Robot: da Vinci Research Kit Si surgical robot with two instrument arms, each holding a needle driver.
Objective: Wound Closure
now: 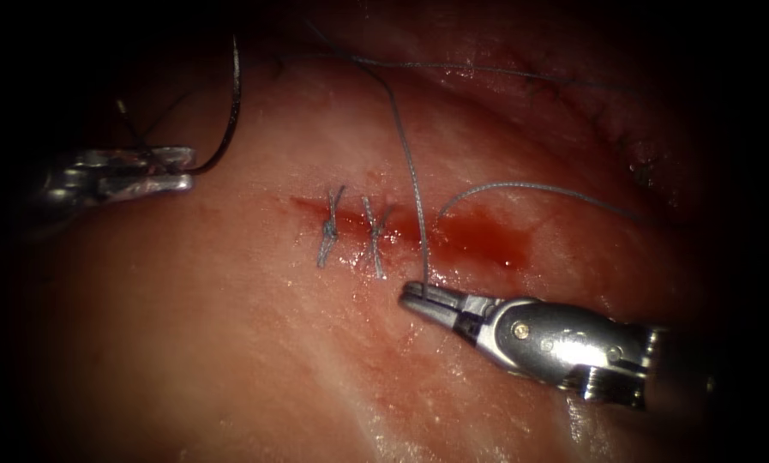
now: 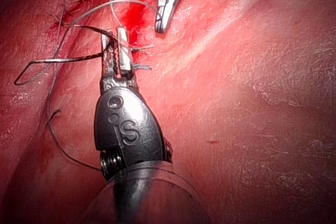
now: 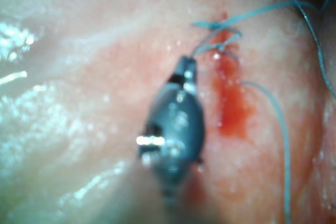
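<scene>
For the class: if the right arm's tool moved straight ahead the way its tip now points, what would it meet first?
The right tool, jaws shut on the thread, points toward the picture's left across the tissue. Probably the lower tails of the nearer tied stitch come first, though depth is unclear. The needle sits in the left tool, clear of the tissue.

the left tool [image 1: 165, 170] runs off into the dark at the left, its shaft lost. the thread [image 1: 410, 171] fades out far up. the right tool's [image 3: 187, 69] grip on it is too blurred to tell close up.
</scene>
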